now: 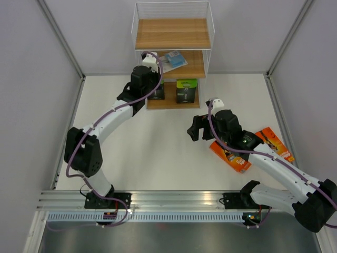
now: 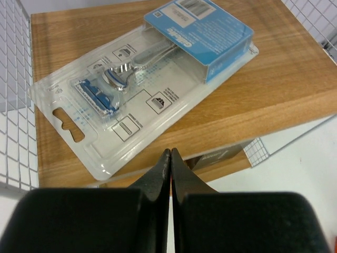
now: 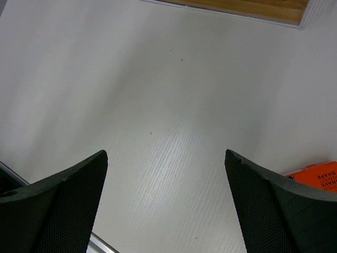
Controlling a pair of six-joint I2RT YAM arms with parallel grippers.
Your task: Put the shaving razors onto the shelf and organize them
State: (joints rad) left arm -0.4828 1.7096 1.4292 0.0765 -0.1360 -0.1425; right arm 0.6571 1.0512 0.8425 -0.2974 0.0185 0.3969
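Observation:
The shelf (image 1: 174,34) stands at the far middle of the table. A clear-and-light-blue blister razor pack (image 2: 142,79) lies flat and askew on its middle board (image 2: 274,100). Two black packs with lime-green ends stand on the bottom board, one (image 1: 187,90) in full view and one (image 1: 157,92) partly behind my left arm. My left gripper (image 2: 170,154) is shut and empty, its tips just short of the blister pack's near edge. Two orange razor packs (image 1: 230,154) (image 1: 274,141) lie on the table at the right. My right gripper (image 3: 166,154) hangs open over bare table left of them.
White wire mesh (image 2: 16,95) walls the shelf's sides. In the right wrist view, an orange pack's corner (image 3: 316,176) shows at the right edge and the shelf's bottom board (image 3: 247,8) at the top. Grey walls enclose the table.

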